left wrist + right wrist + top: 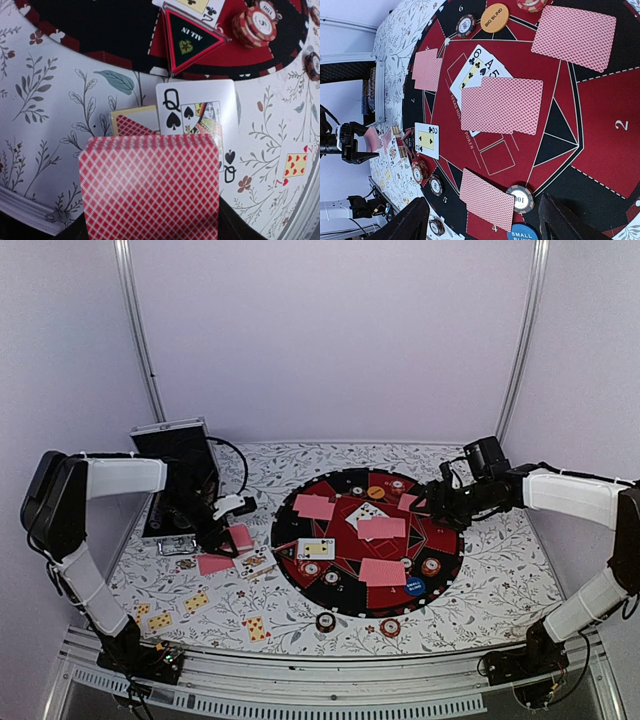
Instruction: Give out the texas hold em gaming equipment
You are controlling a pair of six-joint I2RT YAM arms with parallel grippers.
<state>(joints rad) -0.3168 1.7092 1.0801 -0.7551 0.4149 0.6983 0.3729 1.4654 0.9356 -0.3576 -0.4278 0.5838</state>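
My left gripper [230,536] is shut on a stack of red-backed playing cards [150,185], held just left of the round mat [300,585]; the stack hides its fingertips in the left wrist view. Below it on the cloth lies a face-up queen of spades [195,107]. My right gripper [428,504] [485,226] hovers open and empty over the mat's right side. Face-down cards [502,106] [486,197] [573,36], a two of clubs [427,140], the orange button [495,18], the blue button [525,234] and poker chips [520,198] lie on the mat.
An open silver case [178,480] stands at the back left behind the left arm. Face-up cards [160,620] [257,629] lie on the floral cloth at the front left. Two chips [326,621] [390,627] sit off the mat near its front edge. A triangular marker [190,40] rests on the mat's left rim.
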